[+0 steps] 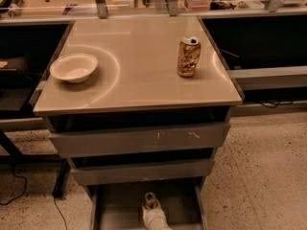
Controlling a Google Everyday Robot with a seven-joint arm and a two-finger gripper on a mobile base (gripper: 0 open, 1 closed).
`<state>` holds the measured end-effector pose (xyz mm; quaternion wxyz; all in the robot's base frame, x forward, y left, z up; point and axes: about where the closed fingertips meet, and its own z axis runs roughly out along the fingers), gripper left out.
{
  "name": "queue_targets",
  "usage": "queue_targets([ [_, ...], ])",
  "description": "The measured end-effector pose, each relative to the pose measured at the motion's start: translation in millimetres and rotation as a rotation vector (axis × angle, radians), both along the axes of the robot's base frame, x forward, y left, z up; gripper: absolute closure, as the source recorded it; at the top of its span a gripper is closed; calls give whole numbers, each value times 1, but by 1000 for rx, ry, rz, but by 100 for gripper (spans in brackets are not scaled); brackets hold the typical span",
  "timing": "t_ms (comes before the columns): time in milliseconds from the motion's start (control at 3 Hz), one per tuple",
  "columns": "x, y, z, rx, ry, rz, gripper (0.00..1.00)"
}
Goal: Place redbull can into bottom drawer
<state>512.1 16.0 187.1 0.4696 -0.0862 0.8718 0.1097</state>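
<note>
Camera view: your tool is low inside the open bottom drawer, at the frame's bottom edge. The redbull can stands upright right at its tip, on the far side toward the drawer fronts, long axis vertical over the grey floor. You cannot tell whether the tool is clamped on the can or loose, so your next move is probably to release and pull back along the arm, away from the can.
</note>
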Motion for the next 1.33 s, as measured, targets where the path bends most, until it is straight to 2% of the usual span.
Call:
queue_targets([
  [667,14,-9,-11,-61,-22,-43,100],
  [1333,17,-15,-32,-71,-17,-96,100],
])
